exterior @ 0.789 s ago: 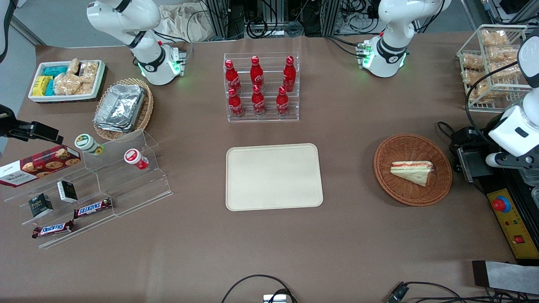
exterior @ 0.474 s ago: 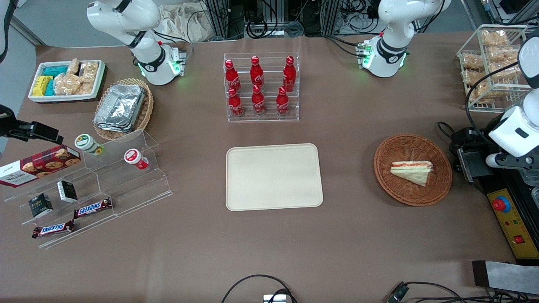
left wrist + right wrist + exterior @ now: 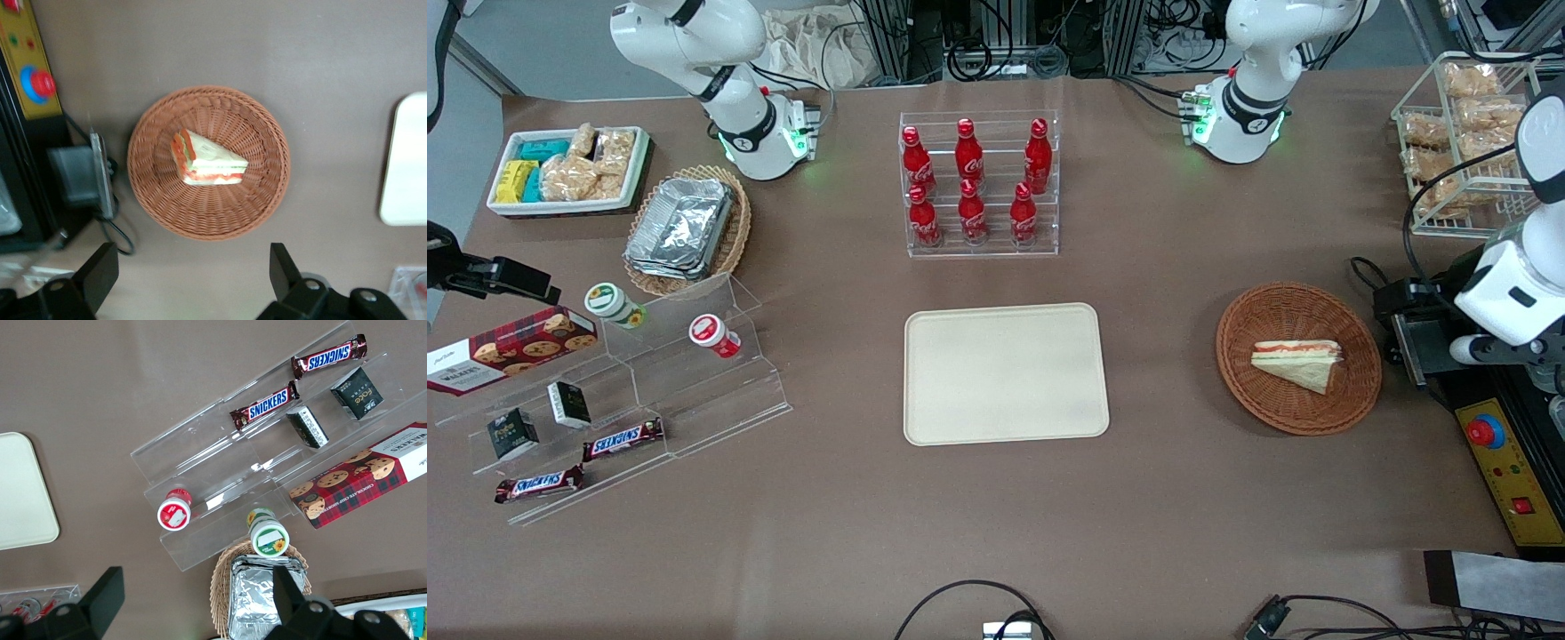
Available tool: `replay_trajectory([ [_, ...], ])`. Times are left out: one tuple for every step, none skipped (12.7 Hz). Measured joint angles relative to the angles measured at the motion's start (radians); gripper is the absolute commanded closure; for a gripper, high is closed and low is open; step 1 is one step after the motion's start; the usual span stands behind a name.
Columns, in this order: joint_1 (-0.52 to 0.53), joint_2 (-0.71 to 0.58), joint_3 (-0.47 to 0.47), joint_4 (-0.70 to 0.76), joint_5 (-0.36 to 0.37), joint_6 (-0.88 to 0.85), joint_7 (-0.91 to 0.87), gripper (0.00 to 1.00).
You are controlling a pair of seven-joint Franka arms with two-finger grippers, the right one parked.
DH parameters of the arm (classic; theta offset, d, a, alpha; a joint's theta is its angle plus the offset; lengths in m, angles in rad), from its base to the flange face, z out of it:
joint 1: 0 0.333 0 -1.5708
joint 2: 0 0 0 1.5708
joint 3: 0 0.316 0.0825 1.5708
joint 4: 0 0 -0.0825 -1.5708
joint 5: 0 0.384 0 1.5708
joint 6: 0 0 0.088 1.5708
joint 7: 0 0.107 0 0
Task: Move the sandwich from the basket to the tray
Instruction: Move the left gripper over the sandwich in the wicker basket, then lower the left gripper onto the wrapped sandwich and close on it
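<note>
i find the task not yet begun in any material sense: the sandwich [image 3: 208,161] lies flat in the round reddish-brown basket [image 3: 267,200], and the cream tray [image 3: 1006,373] carries nothing. the whole sequence of descent, grasp, lift, carry and release is left, in my judgement. my gripper [image 3: 192,283] hangs high above the table with its two fingers spread wide and nothing between them; the basket sits below it and slightly ahead of the fingertips, with the sandwich near the basket's middle and touching neither finger. the tray lies well apart from the gripper, toward the parked arm's end of the table, with the basket between them. a black box with cables [image 3: 1414,333] stands just beside the basket's rim, close to the gripper's descent path, which i note as a clearance concern.
</note>
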Motion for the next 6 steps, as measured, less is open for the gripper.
replay_trajectory([
  [0.013, 0.003, 0.002, -0.024, -0.021, 0.015, -0.049, 0.00],
  [0.029, 0.004, 0.003, -0.059, -0.032, 0.052, -0.090, 0.00],
  [0.044, 0.004, 0.004, -0.104, -0.036, 0.113, -0.144, 0.00],
  [0.051, 0.005, 0.005, -0.150, -0.038, 0.180, -0.208, 0.00],
  [0.051, 0.006, 0.005, -0.202, -0.038, 0.254, -0.279, 0.00],
  [0.051, 0.008, 0.004, -0.251, -0.038, 0.318, -0.331, 0.00],
])
